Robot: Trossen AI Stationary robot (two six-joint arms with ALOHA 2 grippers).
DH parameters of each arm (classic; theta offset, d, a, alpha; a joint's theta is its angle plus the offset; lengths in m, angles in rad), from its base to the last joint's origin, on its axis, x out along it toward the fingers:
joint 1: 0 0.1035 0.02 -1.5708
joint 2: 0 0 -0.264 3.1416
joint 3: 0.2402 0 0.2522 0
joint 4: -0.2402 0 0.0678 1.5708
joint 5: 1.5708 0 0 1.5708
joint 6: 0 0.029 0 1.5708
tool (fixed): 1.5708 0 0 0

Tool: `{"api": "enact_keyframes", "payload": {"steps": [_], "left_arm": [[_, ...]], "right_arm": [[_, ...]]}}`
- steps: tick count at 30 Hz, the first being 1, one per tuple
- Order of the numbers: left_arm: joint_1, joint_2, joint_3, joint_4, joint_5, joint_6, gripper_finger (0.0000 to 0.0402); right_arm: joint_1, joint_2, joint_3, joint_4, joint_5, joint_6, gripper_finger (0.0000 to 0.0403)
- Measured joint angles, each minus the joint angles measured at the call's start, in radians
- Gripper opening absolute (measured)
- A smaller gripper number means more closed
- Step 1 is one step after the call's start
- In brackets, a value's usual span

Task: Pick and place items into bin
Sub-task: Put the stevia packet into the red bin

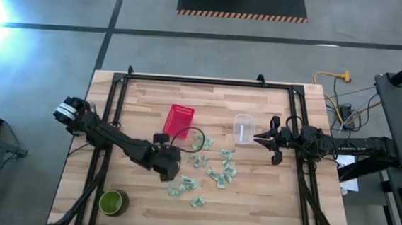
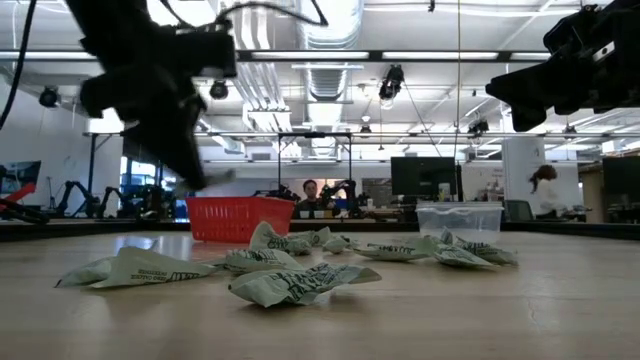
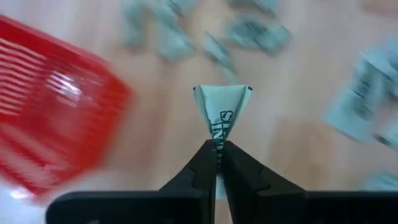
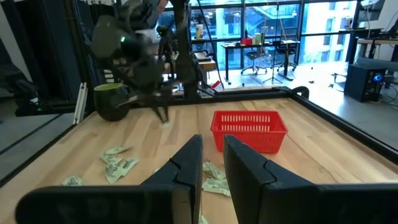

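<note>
Red basket (image 1: 178, 120) lay just beyond and slightly right of my left gripper (image 1: 169, 168), whose fingers (image 3: 205, 168) pinched a packet (image 3: 221, 112) above the tabletop (image 1: 266, 202). Right gripper (image 1: 261, 139) waited nearly closed, empty, beside the clear tub (image 1: 243, 127).

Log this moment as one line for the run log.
left gripper: shut on packet, near red basket | right gripper: nearly closed, waiting by clear tub | packets: scattered on table
</note>
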State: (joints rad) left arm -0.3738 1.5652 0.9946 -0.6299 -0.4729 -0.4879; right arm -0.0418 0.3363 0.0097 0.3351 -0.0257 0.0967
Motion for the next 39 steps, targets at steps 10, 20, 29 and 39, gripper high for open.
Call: {"api": "enact_keyframes", "payload": {"steps": [10,20,29,39], "left_arm": [[0.198,-0.155,-0.046,-0.016,-0.189,0.289,0.0005],[0.391,-0.154,-0.089,0.043,-0.087,0.45,0.0005],[0.404,-0.056,-0.1,0.143,-0.076,0.558,0.0027],[0.405,-0.06,-0.09,0.151,-0.083,0.576,0.0125]], "right_arm": [[0.0,0.0,0.0,0.0,0.001,0.005,0.0057],[0.0,0.001,0.0,-0.001,0.001,0.005,0.0057],[0.0,0.008,0.0,-0.003,0.002,0.005,0.0057],[0.0,0.008,0.0,-0.004,0.001,0.0,0.0057]]}}
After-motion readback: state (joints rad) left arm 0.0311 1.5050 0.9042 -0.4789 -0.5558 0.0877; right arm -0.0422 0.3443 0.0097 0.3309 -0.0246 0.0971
